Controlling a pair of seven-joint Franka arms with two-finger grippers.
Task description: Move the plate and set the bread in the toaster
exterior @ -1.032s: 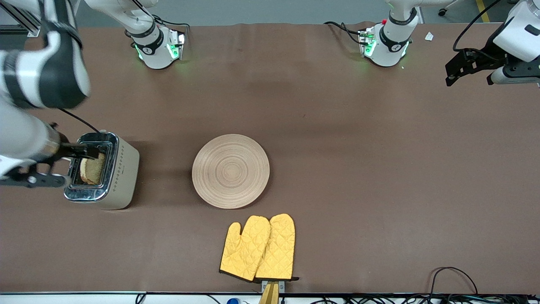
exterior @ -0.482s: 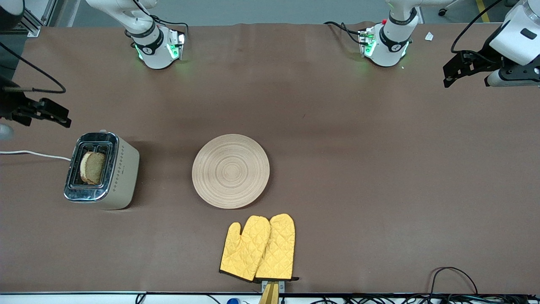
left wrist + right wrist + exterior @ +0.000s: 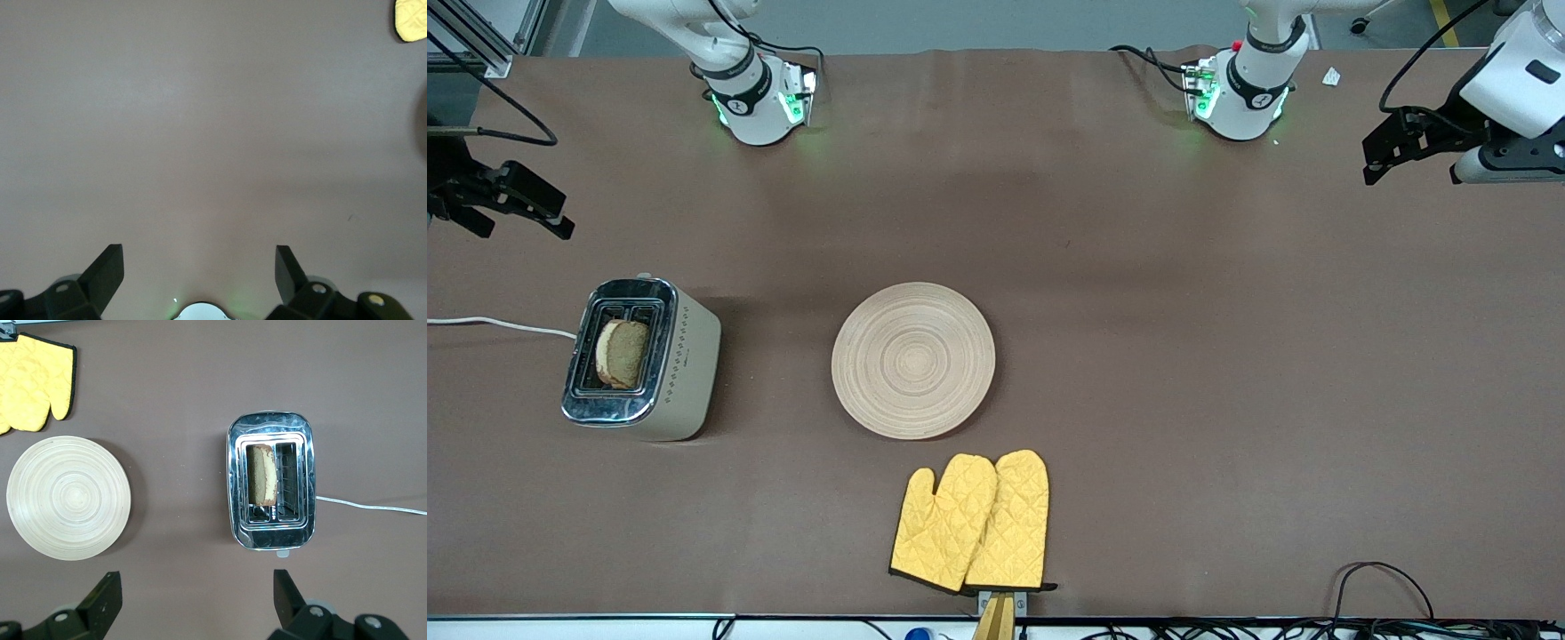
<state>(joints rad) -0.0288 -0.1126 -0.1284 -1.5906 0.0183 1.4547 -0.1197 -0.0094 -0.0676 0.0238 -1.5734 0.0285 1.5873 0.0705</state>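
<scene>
The bread stands upright in one slot of the cream and chrome toaster toward the right arm's end of the table. In the right wrist view the bread fills one slot of the toaster and the other slot is bare. The round wooden plate lies flat mid-table beside the toaster, and shows as the plate in the right wrist view. My right gripper hangs open and empty up in the air near the toaster; its own view shows the right gripper with its jaws wide apart. My left gripper waits open over the left arm's end, with the left gripper above bare cloth.
A pair of yellow oven mitts lies nearer to the front camera than the plate, close to the table edge. The toaster's white cord trails off the right arm's end. Both arm bases stand along the table's farthest edge.
My right gripper has lifted off the toaster slot and drawn back up and away, leaving the bread in it. The left arm has barely shifted.
</scene>
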